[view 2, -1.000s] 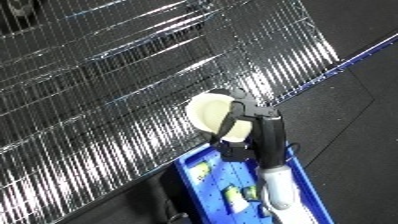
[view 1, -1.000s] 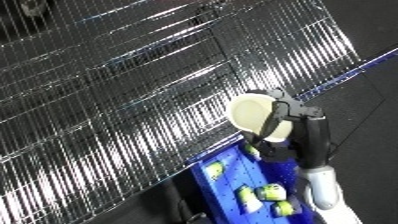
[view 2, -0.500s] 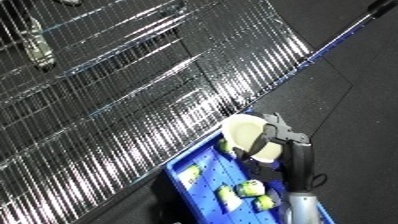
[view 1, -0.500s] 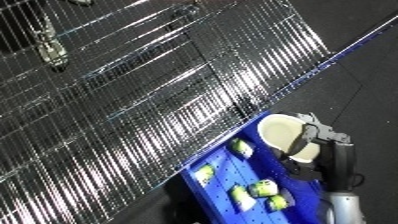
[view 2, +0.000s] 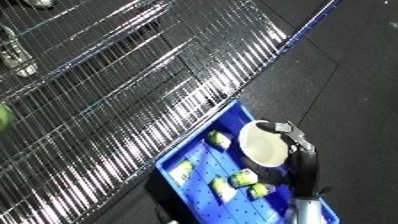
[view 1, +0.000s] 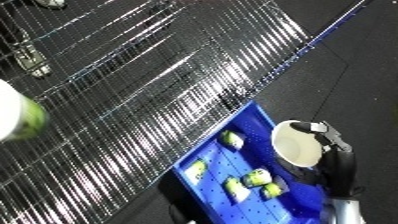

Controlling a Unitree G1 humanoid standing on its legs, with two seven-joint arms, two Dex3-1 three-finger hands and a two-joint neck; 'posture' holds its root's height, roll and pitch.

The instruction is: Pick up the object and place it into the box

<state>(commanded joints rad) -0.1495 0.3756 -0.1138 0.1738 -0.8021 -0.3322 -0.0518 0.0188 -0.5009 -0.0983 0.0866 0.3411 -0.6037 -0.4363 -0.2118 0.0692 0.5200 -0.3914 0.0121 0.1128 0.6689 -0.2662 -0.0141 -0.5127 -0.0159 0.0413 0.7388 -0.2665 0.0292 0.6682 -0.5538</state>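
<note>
A wide wire rack (view 1: 133,100) fills the far and left side; the blue bin (view 2: 200,170) sits at its near right edge on the dark floor (view 2: 355,75). The right hand (view 1: 333,157) hangs over the bin's right part, fingers curled round a pale round object (view 1: 296,144) whose broad face turns left toward the rack. Directly below and just left lie several small yellow-green pieces (view 1: 253,177). The left hand is out of sight, so judging by position the drop is straight down

Robot hand (view 1: 330,156) gripping cup (view 1: 295,144) above bin (view 1: 216,166)
</note>
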